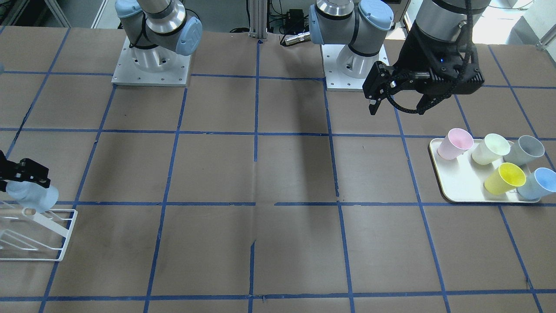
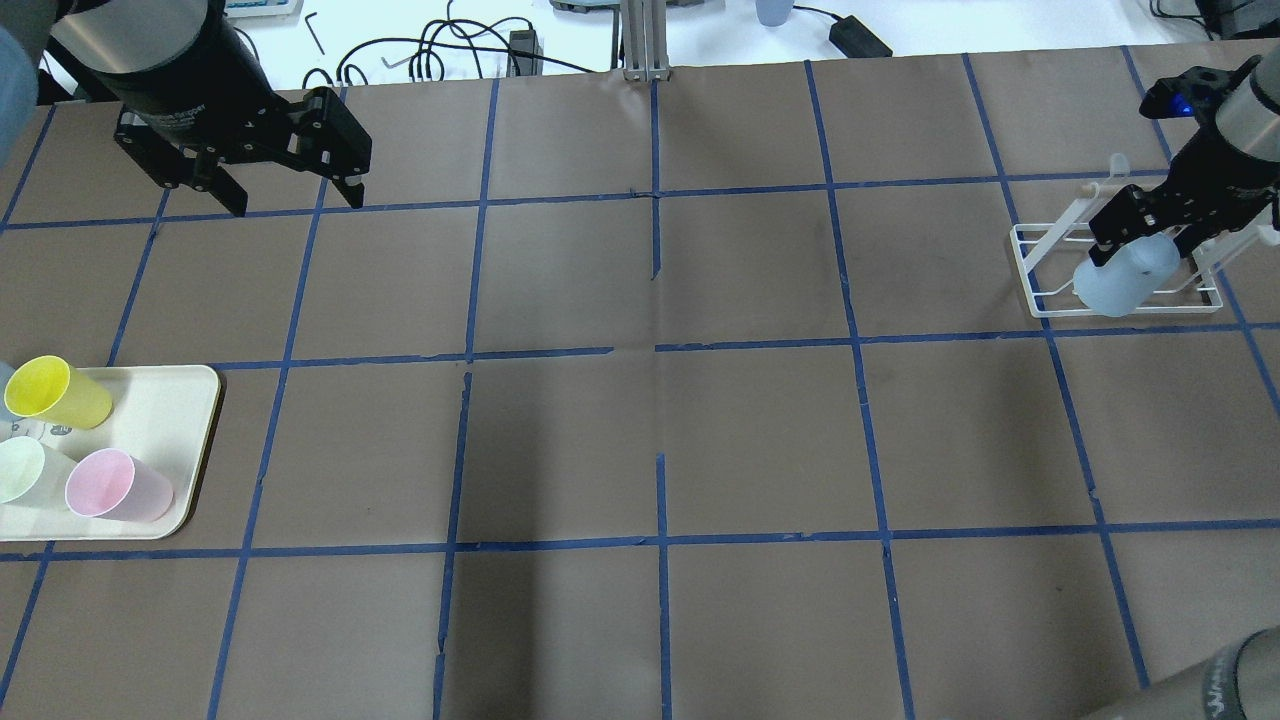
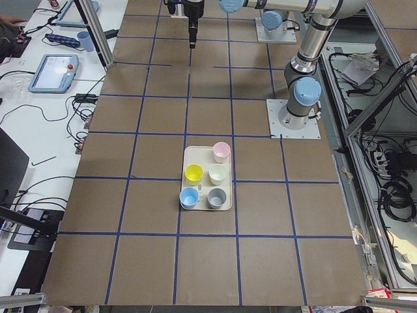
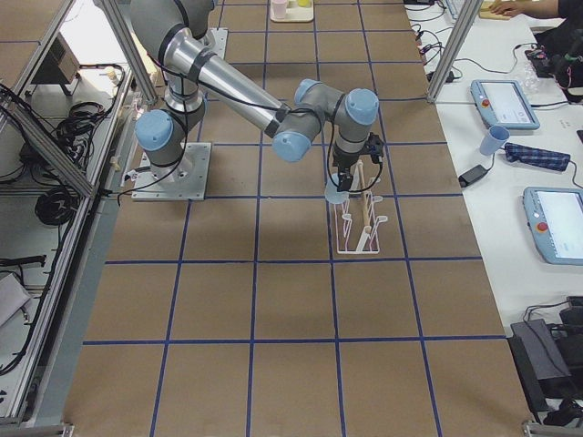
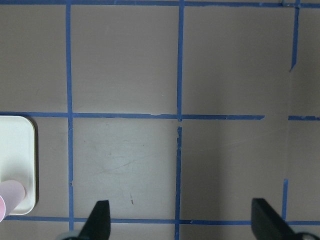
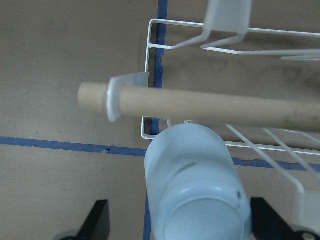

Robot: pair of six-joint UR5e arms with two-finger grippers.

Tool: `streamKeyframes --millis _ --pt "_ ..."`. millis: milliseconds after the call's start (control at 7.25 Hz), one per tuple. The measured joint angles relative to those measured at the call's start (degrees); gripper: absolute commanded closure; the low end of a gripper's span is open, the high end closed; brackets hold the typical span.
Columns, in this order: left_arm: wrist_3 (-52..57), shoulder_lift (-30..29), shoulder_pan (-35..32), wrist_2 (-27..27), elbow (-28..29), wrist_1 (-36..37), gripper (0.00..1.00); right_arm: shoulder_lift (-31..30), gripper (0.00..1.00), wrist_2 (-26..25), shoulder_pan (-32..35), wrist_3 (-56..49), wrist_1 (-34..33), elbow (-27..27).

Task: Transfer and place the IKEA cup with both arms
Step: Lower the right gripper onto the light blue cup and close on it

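Transfer has yet to start: IKEA cup [image 6: 197,190] seems to rest tilted on the wire rack [image 6: 225,107] at the worktop's [image 2: 660,440] right end, right gripper [image 6: 181,222] jaws spread around it without pinching, left gripper [image 2: 297,195] jaws spread, empty, well apart; closing the right gripper on the cup comes next

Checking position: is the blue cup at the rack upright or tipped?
Tipped: IKEA cup shows its base to the wrist camera, mouth toward the rack.

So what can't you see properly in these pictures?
1. What holds up the pale blue plastic cup at the white wire rack: right wrist view, the cup's own body hides it.
2. Part of the cream tray: overhead view, the left edge cuts it off.
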Motion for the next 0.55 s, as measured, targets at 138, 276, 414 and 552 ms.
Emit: streamKeyframes --millis 138,276,414,552 --pt "0.1 0.0 0.0 0.0 0.0 0.0 0.0 0.4 0.01 0.0 0.0 0.0 -0.7 0.2" --pt "0.1 0.0 0.1 -0.1 0.0 0.0 0.0 1.0 0.02 0.0 -0.2 0.0 -1.4 0.3" --pt "0.0 0.0 0.1 -0.1 0.0 0.0 0.0 1.4 0.04 0.0 -0.5 0.0 -1.8 0.3" --pt "0.0 0.0 0.1 -0.1 0.0 0.0 0.0 1.6 0.08 0.0 -0.7 0.0 -2.0 0.3"
